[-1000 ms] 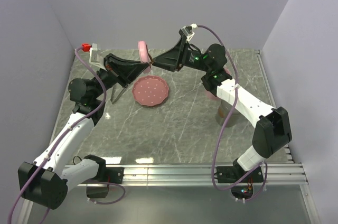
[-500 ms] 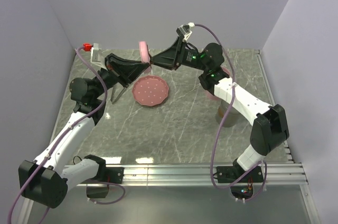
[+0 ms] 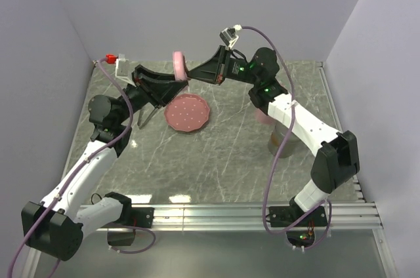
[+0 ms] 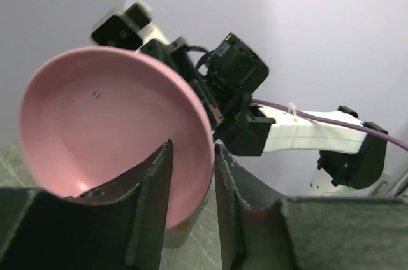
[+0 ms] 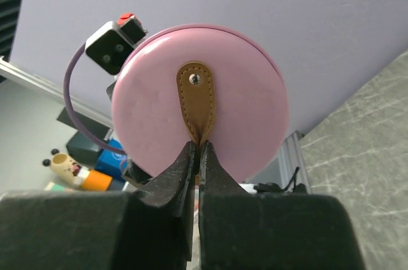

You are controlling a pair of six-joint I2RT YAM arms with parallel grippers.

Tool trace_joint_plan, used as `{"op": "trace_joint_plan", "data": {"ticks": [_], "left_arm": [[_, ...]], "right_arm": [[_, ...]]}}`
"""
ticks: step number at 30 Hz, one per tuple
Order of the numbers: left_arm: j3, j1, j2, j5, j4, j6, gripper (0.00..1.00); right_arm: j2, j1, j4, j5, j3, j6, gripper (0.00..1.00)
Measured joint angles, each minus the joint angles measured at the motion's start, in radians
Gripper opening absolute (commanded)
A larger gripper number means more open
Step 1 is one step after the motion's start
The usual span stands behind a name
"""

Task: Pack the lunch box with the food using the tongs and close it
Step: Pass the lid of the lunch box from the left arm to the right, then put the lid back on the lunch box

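Observation:
The lunch box's pink lid [image 3: 178, 65] hangs on edge in the air above the back of the table, between both grippers. My right gripper [image 5: 198, 144] is shut on the brown leather tab [image 5: 197, 101] on the lid's [image 5: 242, 111] top face. My left gripper [image 4: 191, 146] is open, its jaws standing either side of the lid's [image 4: 108, 123] rim, with a gap at the right finger. In the top view the left gripper [image 3: 180, 81] and right gripper [image 3: 189, 76] nearly meet. The silver tongs [image 3: 147, 115] show under the left arm. The pink tub [image 3: 262, 117] and olive-grey tub [image 3: 279, 141] are partly hidden behind the right arm. The food is out of view.
A flat pink dotted plate [image 3: 187, 113] lies just below the held lid. Purple walls close in the back and both sides. A metal rail [image 3: 262, 212] runs along the near edge by the arm bases.
The right gripper's jaws have closed on the lid's tab. The left gripper's jaws, shut on the rim before, have parted. The lid has stayed almost in place.

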Motion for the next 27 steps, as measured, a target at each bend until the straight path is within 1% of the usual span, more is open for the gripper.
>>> {"op": "trace_joint_plan", "data": {"ticks": [1, 3, 4, 5, 6, 7, 10, 12, 14, 16, 18, 19, 21, 23, 27], "left_arm": [[0.000, 0.000, -0.002, -0.010, -0.030, 0.008, 0.51], [0.000, 0.000, -0.003, -0.024, -0.086, 0.025, 0.55], [0.000, 0.000, -0.003, -0.032, -0.123, 0.036, 0.60], [0.000, 0.000, -0.003, -0.035, -0.150, 0.044, 0.63], [0.000, 0.000, -0.003, -0.039, -0.182, 0.056, 0.64], [0.000, 0.000, -0.003, -0.043, -0.208, 0.066, 0.69], [0.018, 0.000, -0.001, -0.052, -0.301, 0.101, 0.75], [0.069, 0.000, 0.013, -0.056, -0.409, 0.137, 0.78], [0.147, 0.000, 0.044, -0.059, -0.522, 0.181, 0.78], [0.224, 0.000, 0.080, -0.057, -0.631, 0.236, 0.79], [0.252, 0.001, 0.097, -0.055, -0.700, 0.286, 0.80], [0.251, 0.002, 0.096, -0.053, -0.742, 0.313, 0.96], [0.247, 0.002, 0.095, -0.047, -0.803, 0.359, 0.99], [0.245, 0.003, 0.095, -0.040, -0.860, 0.390, 0.99], [0.246, 0.003, 0.098, -0.018, -0.958, 0.465, 0.99]], "right_arm": [[-0.002, -0.005, -0.029, -0.006, 0.010, -0.025, 0.00], [-0.008, -0.025, -0.116, -0.018, 0.036, -0.096, 0.00], [-0.014, -0.045, -0.178, -0.021, 0.055, -0.145, 0.00], [-0.021, -0.065, -0.229, -0.023, 0.069, -0.187, 0.00], [-0.030, -0.090, -0.279, -0.023, 0.082, -0.230, 0.00], [-0.042, -0.121, -0.331, -0.021, 0.093, -0.275, 0.00], [-0.077, -0.211, -0.486, -0.011, 0.125, -0.421, 0.00], [-0.084, -0.268, -0.623, 0.007, 0.180, -0.552, 0.00], [-0.078, -0.320, -0.774, 0.029, 0.255, -0.688, 0.00], [-0.058, -0.370, -0.933, 0.054, 0.356, -0.827, 0.00], [-0.028, -0.412, -1.080, 0.100, 0.463, -0.973, 0.00], [-0.014, -0.435, -1.144, 0.123, 0.507, -1.036, 0.00], [0.016, -0.468, -1.270, 0.174, 0.584, -1.155, 0.00], [0.051, -0.491, -1.377, 0.225, 0.646, -1.251, 0.00], [0.122, -0.507, -1.542, 0.368, 0.709, -1.398, 0.00]]}}
